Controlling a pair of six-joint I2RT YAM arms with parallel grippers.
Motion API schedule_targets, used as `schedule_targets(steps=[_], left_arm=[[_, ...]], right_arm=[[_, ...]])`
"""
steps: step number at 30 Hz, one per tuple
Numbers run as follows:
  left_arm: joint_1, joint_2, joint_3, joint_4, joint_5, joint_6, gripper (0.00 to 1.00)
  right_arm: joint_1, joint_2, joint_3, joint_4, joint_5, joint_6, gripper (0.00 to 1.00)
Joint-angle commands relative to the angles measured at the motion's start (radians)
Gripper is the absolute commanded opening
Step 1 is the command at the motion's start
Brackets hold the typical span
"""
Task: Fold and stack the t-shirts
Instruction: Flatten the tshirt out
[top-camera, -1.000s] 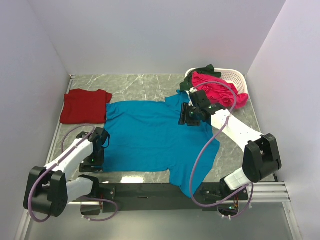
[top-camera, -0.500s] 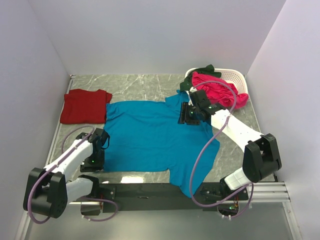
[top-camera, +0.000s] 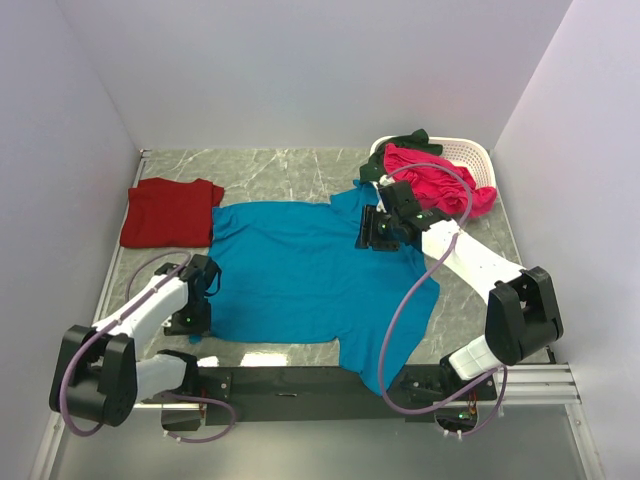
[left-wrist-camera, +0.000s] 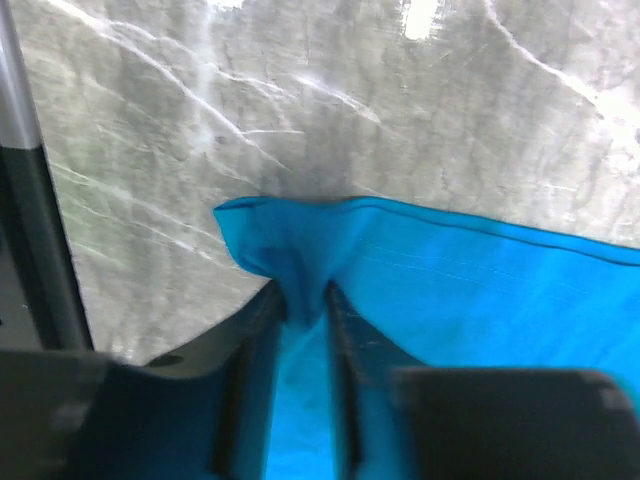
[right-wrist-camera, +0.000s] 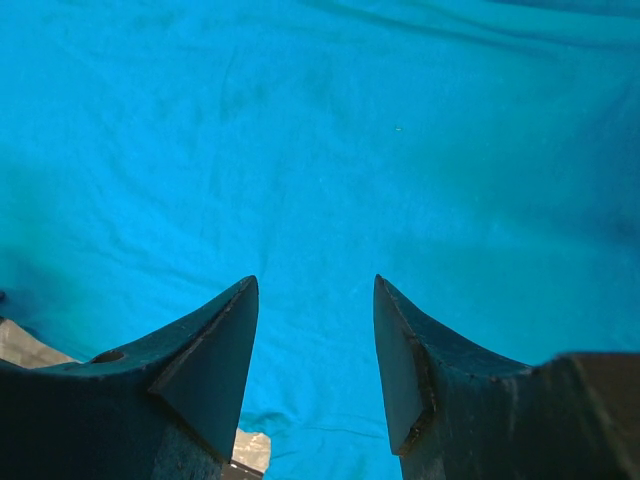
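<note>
Lying spread out flat, the blue t-shirt (top-camera: 310, 270) is covering the middle of the marble table (top-camera: 290, 170), with one corner reaching down to the near edge on the right.

The left hand (top-camera: 193, 320) is sitting low at the shirt's near left corner. In the left wrist view its two fingers (left-wrist-camera: 250, 380) are standing close together and are pinching a small ridge of blue cloth between them, so this hand is gripping the blue t-shirt by its corner. The hem is running off to the right, flat on the table.

The right hand (top-camera: 378, 232) is hovering over the far right part of the same shirt. Its fingers (right-wrist-camera: 215, 350) are standing well apart with only smooth blue cloth showing below the gap, so this hand is open and is gripping nothing.

The red t-shirt (top-camera: 170, 212) is lying folded into a neat rectangle at the far left of the table, just beside the blue one.

The white basket (top-camera: 470, 152) is standing in the far right corner. The pink t-shirt (top-camera: 430, 180) is spilling over its near rim, and the green t-shirt (top-camera: 400, 145) is lying bunched on its left side.
</note>
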Motion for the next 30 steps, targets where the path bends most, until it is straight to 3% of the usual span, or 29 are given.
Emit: schedule_targets(steps=[1,2,8,17,23,30], left_arm=[[-0.001,0.036,-0.031,-0.002,0.016,-0.086,0.27],[-0.001,0.034,-0.026,-0.003,0.013,-0.079,0.2],[-0.001,0.029,0.029,-0.014,-0.06,-0.001,0.04],[-0.001,0.029,0.06,0.026,-0.134,0.164,0.0],[0.0,0.019,0.1,0.077,-0.192,0.304,0.01],[-0.001,0.011,0.094,0.138,-0.179,0.384,0.01]], right_arm=[[0.008,-0.009,0.001,0.031,-0.005,-0.005,0.57],[0.009,-0.009,0.002,0.025,-0.002,-0.007,0.57],[0.035,-0.032,0.019,-0.03,0.029,-0.031,0.57],[0.244,-0.092,-0.082,-0.185,0.118,0.03,0.57],[0.325,-0.274,-0.226,-0.312,0.095,0.194,0.57],[0.519,-0.499,-0.361,-0.449,0.055,0.421,0.57]])
